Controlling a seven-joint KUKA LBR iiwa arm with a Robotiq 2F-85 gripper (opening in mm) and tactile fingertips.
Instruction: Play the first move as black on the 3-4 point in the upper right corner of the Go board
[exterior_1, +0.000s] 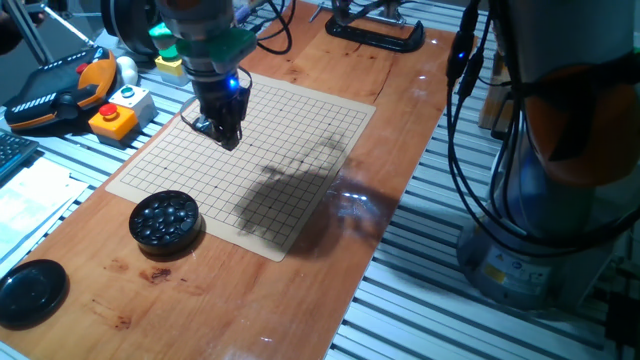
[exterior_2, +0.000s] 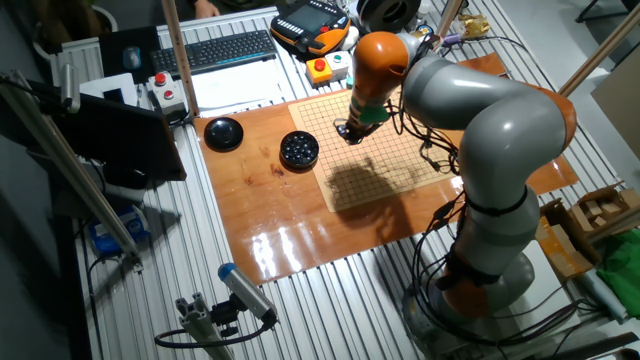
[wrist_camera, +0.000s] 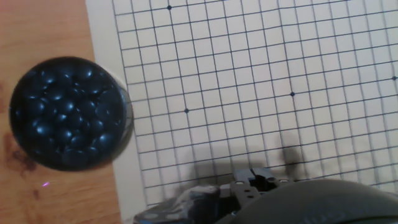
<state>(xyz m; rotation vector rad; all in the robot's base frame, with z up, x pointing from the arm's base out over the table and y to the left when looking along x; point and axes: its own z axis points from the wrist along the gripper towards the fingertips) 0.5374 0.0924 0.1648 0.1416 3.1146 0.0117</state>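
The tool (exterior_1: 226, 132) hovers low over the Go board (exterior_1: 300, 150), beyond the bowl of stones (exterior_1: 164, 219); its jaws are shut.

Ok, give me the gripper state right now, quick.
Gripper: low over the Go board; the jaws are shut; cannot tell whether they are holding a stone.

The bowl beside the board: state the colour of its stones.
Glossy black stones fill the bowl, clearest in the hand view.
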